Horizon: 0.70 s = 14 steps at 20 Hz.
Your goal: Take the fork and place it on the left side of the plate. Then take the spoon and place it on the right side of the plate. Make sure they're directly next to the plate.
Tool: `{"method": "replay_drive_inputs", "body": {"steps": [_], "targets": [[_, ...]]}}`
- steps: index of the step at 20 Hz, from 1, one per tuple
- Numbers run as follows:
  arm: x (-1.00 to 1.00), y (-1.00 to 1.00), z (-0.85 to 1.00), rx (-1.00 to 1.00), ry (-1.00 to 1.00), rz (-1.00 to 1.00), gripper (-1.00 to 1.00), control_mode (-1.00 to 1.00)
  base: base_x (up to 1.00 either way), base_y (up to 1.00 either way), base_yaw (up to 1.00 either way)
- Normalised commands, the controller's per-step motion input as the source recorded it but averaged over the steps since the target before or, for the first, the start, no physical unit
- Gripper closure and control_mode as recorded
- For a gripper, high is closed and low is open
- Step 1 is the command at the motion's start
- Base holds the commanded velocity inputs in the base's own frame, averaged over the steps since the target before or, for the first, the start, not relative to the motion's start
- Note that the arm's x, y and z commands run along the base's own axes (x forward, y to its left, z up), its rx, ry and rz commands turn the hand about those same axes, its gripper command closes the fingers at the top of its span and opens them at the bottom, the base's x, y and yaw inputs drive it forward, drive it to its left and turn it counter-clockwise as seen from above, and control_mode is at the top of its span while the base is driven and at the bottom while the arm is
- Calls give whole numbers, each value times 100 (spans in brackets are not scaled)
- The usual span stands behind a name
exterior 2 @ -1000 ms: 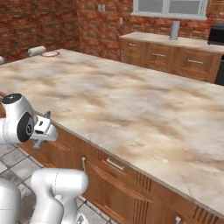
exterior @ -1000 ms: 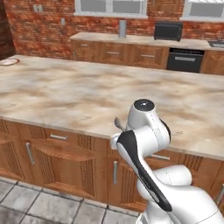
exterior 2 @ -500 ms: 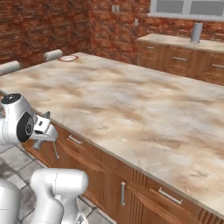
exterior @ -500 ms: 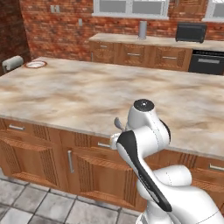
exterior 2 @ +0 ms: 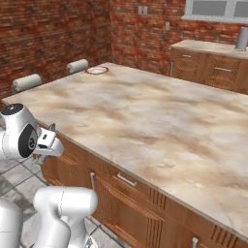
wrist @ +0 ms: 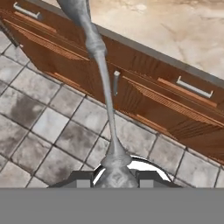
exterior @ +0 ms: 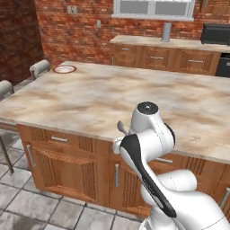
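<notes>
Left base view, reading left to right: the plate (exterior: 64,72) sits at the far left corner of the island counter (exterior: 148,96), white centre with a reddish-brown rim, well apart from the arm. At this range you cannot make out whether any cutlery lies beside it. Further right, at the near edge of the counter, the rounded end of a grey utensil (exterior: 121,128) pokes up just beside the arm's wrist.

Right base view: the gripper (exterior 2: 47,143) hangs at the left, off the counter's near edge and above the floor, with the utensil's tip (exterior 2: 51,127) standing up from it. The plate (exterior 2: 97,72) is far off, up and to the right at the far corner.

Hand view: the pincer (wrist: 115,180) is narrowed onto one broad end of the utensil (wrist: 107,100), pinched between the two tips. The thin shaft runs away from the hand, over the floor tiles (wrist: 52,127) and cabinet fronts (wrist: 153,100). You cannot tell from these pictures whether this is the fork or the spoon.

Progress, as a judgement: one utensil is picked up and in carriage, not yet placed. Neither side of the plate shows a utensil you can confirm. Left to do: close the distance to the plate, set this piece directly next to the proper side, then deal with the other utensil.
</notes>
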Motion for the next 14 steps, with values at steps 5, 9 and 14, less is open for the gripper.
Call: {"method": "replay_drive_inputs", "body": {"steps": [5, 9, 14], "targets": [[0, 0, 0, 0, 0, 0, 100, 100, 33, 100, 0], [0, 0, 0, 0, 0, 0, 100, 100, 31, 100, 0], [0, 0, 0, 0, 0, 0, 100, 100, 32, 100, 0]]}}
